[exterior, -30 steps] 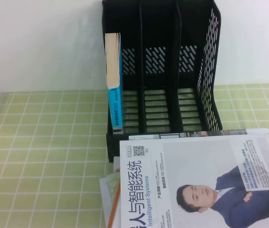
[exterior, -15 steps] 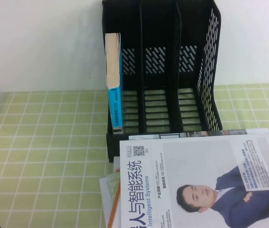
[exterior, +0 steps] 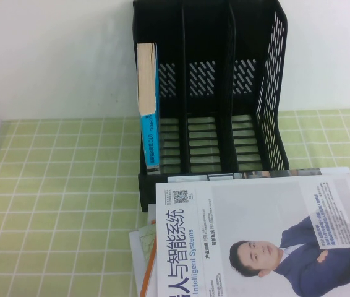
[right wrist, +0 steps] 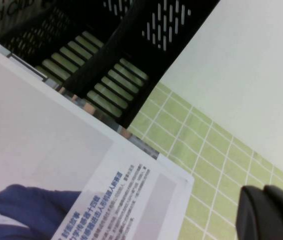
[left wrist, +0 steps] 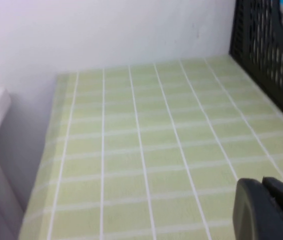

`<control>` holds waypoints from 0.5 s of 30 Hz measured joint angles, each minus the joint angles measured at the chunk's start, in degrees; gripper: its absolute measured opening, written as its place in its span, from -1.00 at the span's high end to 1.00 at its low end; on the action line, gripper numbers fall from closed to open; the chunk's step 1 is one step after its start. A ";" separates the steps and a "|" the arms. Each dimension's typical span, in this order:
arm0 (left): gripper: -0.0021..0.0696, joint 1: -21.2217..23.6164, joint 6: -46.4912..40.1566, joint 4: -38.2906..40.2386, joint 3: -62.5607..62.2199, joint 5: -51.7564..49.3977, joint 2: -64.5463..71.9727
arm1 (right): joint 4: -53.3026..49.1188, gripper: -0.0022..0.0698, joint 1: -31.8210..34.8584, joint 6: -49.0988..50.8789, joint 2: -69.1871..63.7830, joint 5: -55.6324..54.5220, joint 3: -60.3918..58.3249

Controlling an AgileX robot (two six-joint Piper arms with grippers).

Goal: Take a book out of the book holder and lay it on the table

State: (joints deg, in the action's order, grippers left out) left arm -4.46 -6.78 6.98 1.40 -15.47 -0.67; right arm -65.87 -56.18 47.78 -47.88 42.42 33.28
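The book [exterior: 261, 235], a thin magazine with a man in a dark blue suit on its pale cover, lies flat on the table [exterior: 57, 185] in front of the black book holder [exterior: 209, 86]. Only a tip of my left gripper shows in the high view, at the bottom left corner. In the right wrist view my right gripper [right wrist: 264, 192] is shut and empty, over the checked cloth beside the book's corner [right wrist: 146, 195], clear of it. In the left wrist view my left gripper [left wrist: 263, 187] is shut and empty over bare cloth, with the holder's perforated side wall [left wrist: 269, 45] further off.
A thick blue-spined book [exterior: 148, 93] stands in the holder's left slot; the other slots hold nothing. Other books [exterior: 143, 247] lie under the magazine and stick out at its left edge. A white wall [exterior: 51, 55] rises behind the table.
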 joint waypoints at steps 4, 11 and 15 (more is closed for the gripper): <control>0.95 0.00 0.00 0.00 0.00 -3.76 0.00 | 0.00 0.94 0.00 0.00 0.00 0.00 0.00; 0.95 0.00 0.00 0.00 0.00 -3.87 0.00 | 0.00 0.94 0.00 0.00 0.00 0.00 0.00; 0.95 0.00 0.00 0.10 0.00 -3.87 0.00 | 0.00 0.94 0.00 0.00 0.00 0.00 0.00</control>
State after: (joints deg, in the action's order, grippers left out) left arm -4.46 -6.78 7.08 1.40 -19.34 -0.67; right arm -65.87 -56.18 47.78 -47.88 42.42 33.28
